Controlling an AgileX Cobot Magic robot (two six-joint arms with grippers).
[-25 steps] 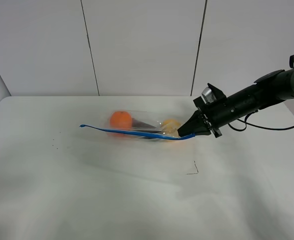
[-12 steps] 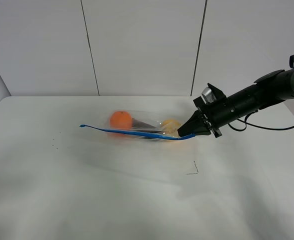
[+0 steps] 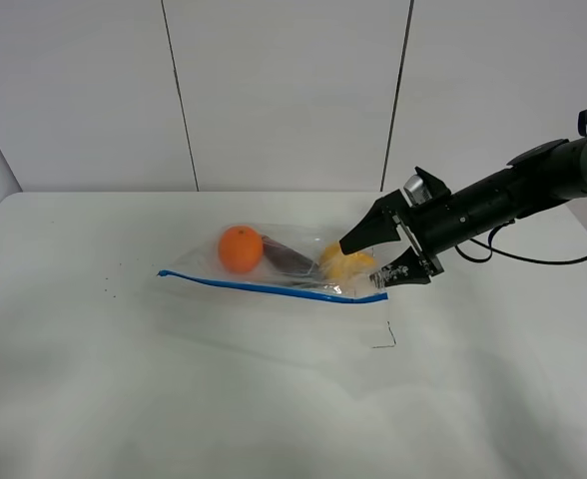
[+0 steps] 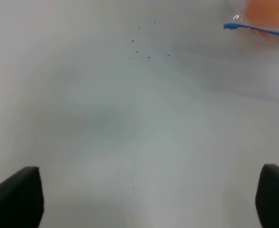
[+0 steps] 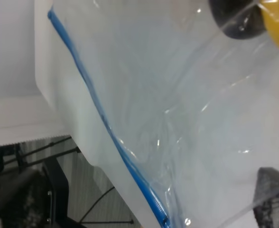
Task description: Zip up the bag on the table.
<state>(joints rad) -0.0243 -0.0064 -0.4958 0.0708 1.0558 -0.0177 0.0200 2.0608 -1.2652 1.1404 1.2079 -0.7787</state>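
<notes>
Lying on the white table (image 3: 124, 379) with its zipper edge still off the surface, the bag (image 3: 284, 269) sat near the middle of the surface, a little toward the far edge, in the exterior high view. It was a clear, crinkly plastic pouch that looked light and floppy, likely slippery on its film, with its weight coming from the produce inside: an orange fruit (image 3: 240, 247), a dark purple item (image 3: 289, 259) and a yellow fruit (image 3: 345, 264), which would probably roll and shift if the bag were lifted. The blue zipper strip (image 3: 274, 287) seemed the stiffest part and the sensible place to pinch. The bag's long axis ran across the table from left to right, with the zipper edge facing the near side and dipping slightly toward the right. The right hand (image 3: 373, 261) was spread wide at the bag's right end, one finger above and one below the corner, pinching nothing. The left hand (image 4: 144, 199) hung spread open over bare table, well apart from the bag's left end.
</notes>
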